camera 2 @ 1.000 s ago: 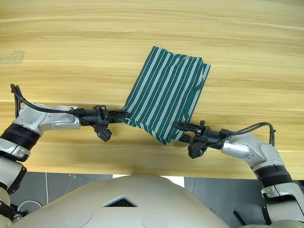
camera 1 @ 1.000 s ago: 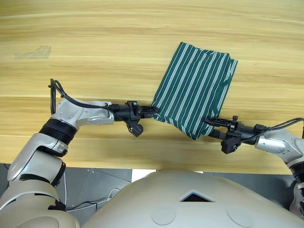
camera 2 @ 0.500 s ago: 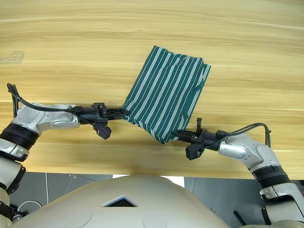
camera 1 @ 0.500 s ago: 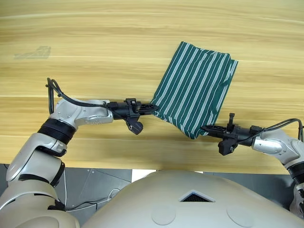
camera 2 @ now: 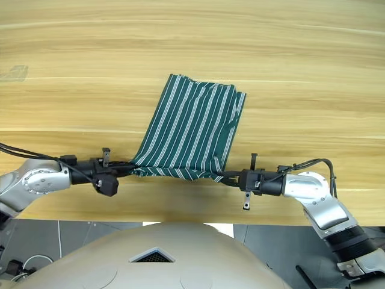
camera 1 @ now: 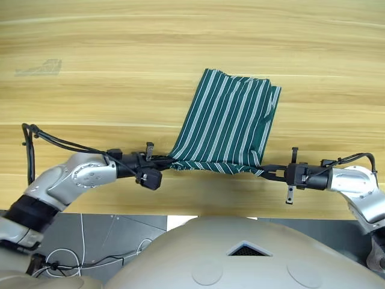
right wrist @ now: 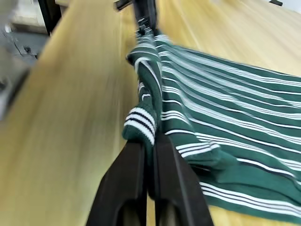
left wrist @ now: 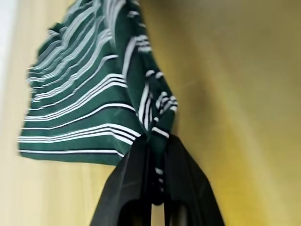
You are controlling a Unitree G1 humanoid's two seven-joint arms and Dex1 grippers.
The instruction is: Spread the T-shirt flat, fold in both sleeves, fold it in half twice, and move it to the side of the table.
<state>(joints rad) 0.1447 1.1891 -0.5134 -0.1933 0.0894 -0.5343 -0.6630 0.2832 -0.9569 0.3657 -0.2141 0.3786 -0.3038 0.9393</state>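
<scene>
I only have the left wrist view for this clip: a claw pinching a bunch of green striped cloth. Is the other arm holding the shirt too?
Observer: Yes. The right claw is shut on the near corner of the T-shirt, on the robot's right.
Reviewer: Where on the garment does the left one grip?
Observer: The left claw holds the opposite near corner, so the near edge runs straight between the two claws.
Reviewer: Is the shirt folded or spread open?
Observer: It is a folded, roughly rectangular packet. Its far part lies on the wooden table.
</scene>
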